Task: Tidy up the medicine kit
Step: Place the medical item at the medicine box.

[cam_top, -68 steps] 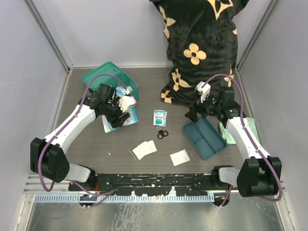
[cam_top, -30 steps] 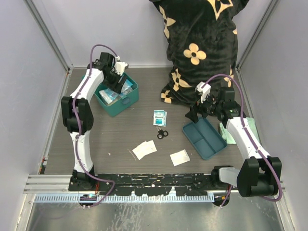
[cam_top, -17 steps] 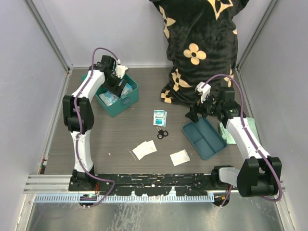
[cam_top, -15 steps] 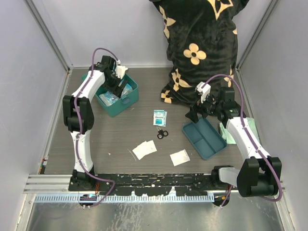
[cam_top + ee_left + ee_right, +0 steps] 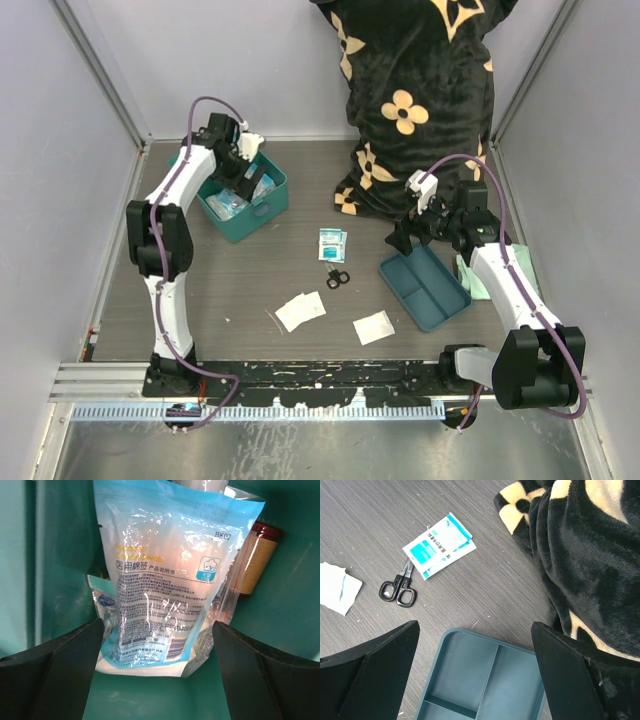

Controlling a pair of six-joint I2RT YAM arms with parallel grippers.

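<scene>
The medicine kit (image 5: 257,214), a teal-green box, stands open at the back left. My left gripper (image 5: 243,170) is inside it, open and empty. In the left wrist view its gripper (image 5: 157,672) hovers over the kit's floor (image 5: 150,697). Just ahead lies a clear blue cotton-swab bag (image 5: 165,575), with a brown bottle (image 5: 256,555) beside it. My right gripper (image 5: 405,236) is open and empty above the far end of the dark blue-teal divided tray (image 5: 440,300). In the right wrist view that gripper (image 5: 476,677) spans the tray (image 5: 470,675).
Blue sachets (image 5: 332,241), black scissors (image 5: 337,277) and two white gauze packets (image 5: 300,310) (image 5: 374,327) lie mid-table. The sachets (image 5: 437,545) and scissors (image 5: 397,587) also show in the right wrist view. A black flowered blanket (image 5: 420,100) fills the back right. A pale green cloth (image 5: 480,278) lies beside the tray.
My left arm carried the swab bag from in front of the kit into it and let go. Its gripper now stands open just behind the bag. The right arm has not moved.
</scene>
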